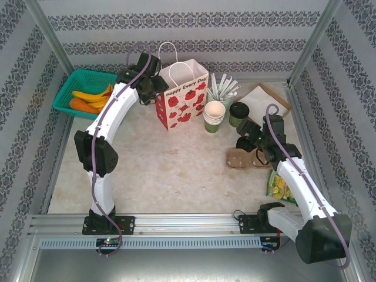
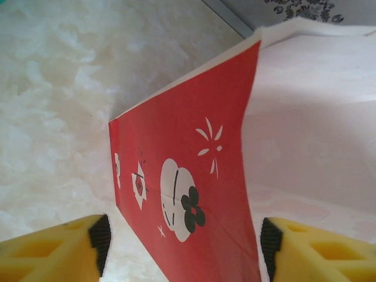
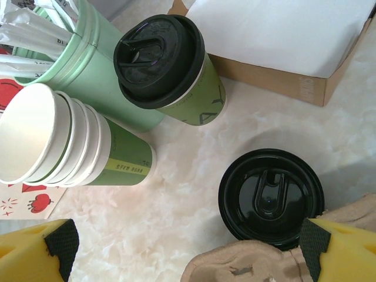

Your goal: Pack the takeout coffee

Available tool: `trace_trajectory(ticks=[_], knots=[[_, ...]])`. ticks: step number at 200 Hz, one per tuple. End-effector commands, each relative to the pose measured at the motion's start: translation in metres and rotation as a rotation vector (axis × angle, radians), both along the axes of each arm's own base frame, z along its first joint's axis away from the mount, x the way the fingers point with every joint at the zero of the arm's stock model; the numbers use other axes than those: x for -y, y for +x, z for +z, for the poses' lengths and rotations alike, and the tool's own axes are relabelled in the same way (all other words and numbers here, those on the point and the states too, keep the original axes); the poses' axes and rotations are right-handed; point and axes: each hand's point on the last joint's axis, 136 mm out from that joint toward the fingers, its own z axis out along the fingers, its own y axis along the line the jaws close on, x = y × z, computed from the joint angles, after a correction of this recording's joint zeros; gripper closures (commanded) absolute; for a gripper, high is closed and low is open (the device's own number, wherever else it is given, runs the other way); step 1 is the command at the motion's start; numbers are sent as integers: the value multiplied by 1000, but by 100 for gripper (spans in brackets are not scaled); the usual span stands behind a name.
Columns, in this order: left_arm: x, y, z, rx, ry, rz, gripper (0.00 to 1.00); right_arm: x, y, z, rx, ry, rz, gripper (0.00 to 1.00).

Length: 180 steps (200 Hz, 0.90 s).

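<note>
The takeout coffee (image 1: 238, 113) is a green paper cup with a black lid (image 3: 167, 64), standing right of the paper bag (image 1: 182, 97). A second black-lidded cup (image 3: 270, 197) stands at the edge of a brown pulp cup carrier (image 1: 241, 157), close to my right gripper's right pad. My right gripper (image 3: 188, 252) hangs open above that spot (image 1: 247, 136), holding nothing. My left gripper (image 1: 154, 88) is at the bag's left side, its jaws open astride the red side panel (image 2: 194, 176), pads (image 2: 101, 238) apart from the paper.
A nested stack of green cups (image 1: 214, 116) and a mint tub of sachets (image 1: 223, 91) stand beside the bag. A cardboard box with white paper (image 1: 264, 100) is at the back right. A teal basket of bananas (image 1: 85, 94) is at the back left. A snack bag (image 1: 276, 185) lies right.
</note>
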Motion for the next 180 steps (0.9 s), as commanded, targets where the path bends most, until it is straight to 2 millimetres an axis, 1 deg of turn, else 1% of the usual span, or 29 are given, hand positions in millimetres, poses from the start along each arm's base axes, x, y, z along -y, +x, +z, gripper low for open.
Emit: trace_trajectory(ticks=[1,6,13,35,56,80,107,145,164,180], knots=[[-2,-2,17,28,13,-30,43,4,-9,-2,-15,-24,-6,2],[-2,-2,18,29,12,-37,46,5,-10,-1,-14,-28,-7,2],[0,-4,20,32,12,-47,55,6,-10,-1,-14,-36,-10,2],[-2,-8,25,38,16,-55,72,9,-10,-2,-18,-56,-14,2],[-6,-13,33,53,29,-58,75,10,-9,-2,-26,-71,-11,2],[-12,-23,40,60,53,-63,90,14,-9,1,-44,-109,-7,2],[-22,-36,45,69,80,-46,100,10,-9,1,-57,-113,26,2],[-31,-60,57,108,69,-40,100,3,-14,-12,-118,-86,59,2],[-36,-77,56,108,61,-39,100,2,-16,-16,-147,-85,68,2],[-35,-92,53,101,36,-56,100,2,-18,-19,-172,-92,73,2]])
